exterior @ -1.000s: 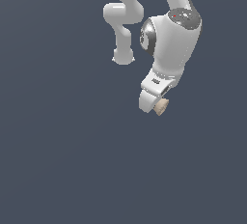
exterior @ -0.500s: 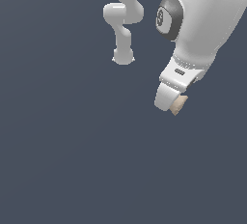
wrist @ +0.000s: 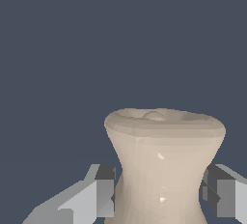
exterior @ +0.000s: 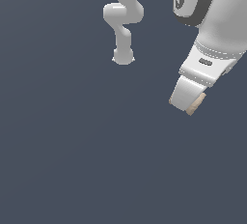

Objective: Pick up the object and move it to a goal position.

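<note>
In the exterior view the arm (exterior: 212, 30) fills the upper part of the exterior view's right, its wrist slanting down toward the middle, and the gripper (exterior: 187, 103) ends in a pale wedge with the object (exterior: 197, 104) showing as a small tan sliver at its tip, mostly hidden behind the near finger. The lump sits between the jaws and touches nothing else, which fits a carry: held that way it can be taken to a goal, though no goal marker shows anywhere in this view. A second pale jointed shape (exterior: 123, 22) stands near the top centre, well apart from the gripper; it looks like the arm's lower links and base seen from afar, but that is a judgement. Everything around is one flat dark blue-grey field, with no edge, shadow or horizon to say where the surface lies or how high the gripper hangs. In the wrist view the object (wrist: 164, 162) looms large: a beige, waisted form, flared to a wide rim at the far end with a small bump in its hollow, narrowing where the fingers (wrist: 103, 189) meet it. The jaws are pinching that narrow waist from both sides, a sensible hold, since the flare above would likely stop it slipping out. Behind it lies the same plain dark field, featureless, with no walls or other things visible.
</note>
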You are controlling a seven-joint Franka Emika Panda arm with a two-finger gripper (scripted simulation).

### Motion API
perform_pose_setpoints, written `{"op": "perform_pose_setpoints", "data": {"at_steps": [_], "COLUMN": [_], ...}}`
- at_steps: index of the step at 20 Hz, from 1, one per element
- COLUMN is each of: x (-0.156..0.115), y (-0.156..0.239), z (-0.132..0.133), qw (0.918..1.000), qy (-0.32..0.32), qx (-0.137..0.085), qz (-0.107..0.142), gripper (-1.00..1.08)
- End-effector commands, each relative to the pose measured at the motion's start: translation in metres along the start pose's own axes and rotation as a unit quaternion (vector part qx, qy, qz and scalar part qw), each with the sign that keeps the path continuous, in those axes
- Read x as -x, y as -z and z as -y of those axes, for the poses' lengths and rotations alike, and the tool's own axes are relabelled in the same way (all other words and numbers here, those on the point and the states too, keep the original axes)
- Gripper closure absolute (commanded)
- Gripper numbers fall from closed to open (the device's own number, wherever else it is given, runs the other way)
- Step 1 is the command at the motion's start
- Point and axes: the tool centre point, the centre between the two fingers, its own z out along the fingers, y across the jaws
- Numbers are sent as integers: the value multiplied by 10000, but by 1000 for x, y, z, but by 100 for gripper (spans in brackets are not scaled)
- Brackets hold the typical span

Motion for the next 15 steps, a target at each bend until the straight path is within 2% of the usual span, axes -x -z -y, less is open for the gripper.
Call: {"op": "perform_pose_setpoints", "data": {"at_steps": [1,15], "x": [-6,-20], "y": [7,22], "z": [-1,-3], "qw": [10000,10000], "qy": [-2,1], "qx": [0,1], "qz": [2,3], "gripper": [108,108]}}
